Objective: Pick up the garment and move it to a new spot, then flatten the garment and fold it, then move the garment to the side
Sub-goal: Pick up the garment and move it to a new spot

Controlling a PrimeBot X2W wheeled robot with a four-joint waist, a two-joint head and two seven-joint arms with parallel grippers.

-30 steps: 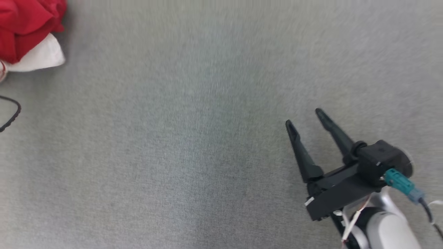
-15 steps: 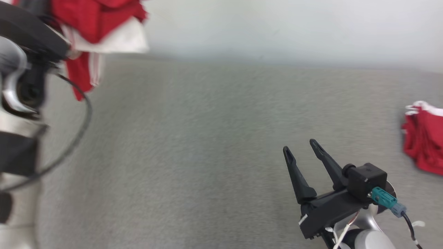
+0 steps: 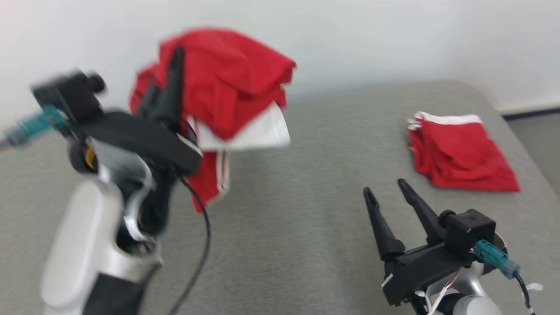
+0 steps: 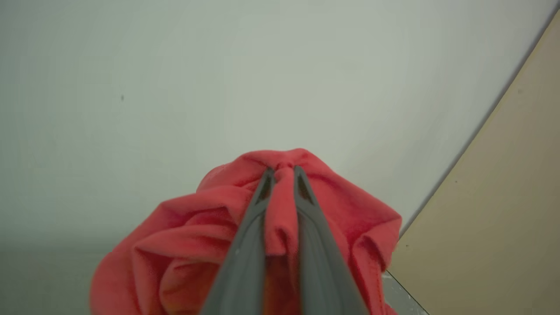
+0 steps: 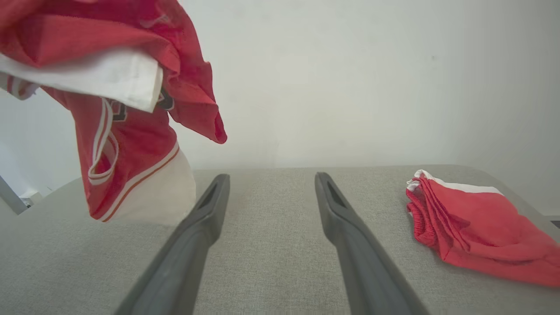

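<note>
Left gripper now in view, clamping lifted garment, camera raised

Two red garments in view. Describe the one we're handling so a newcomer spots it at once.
Start at the grey surface. Above its left side, the left gripper pinches a bunched red-and-white jersey in its fingers. Unlike the folded red garment lying at the right, this one hangs in the air.

Right gripper wide open and empty, low over grey cushion. At upper left, red-and-white garment hanging bunched before white wall. At right, folded red cloth lying on cushion.
</note>
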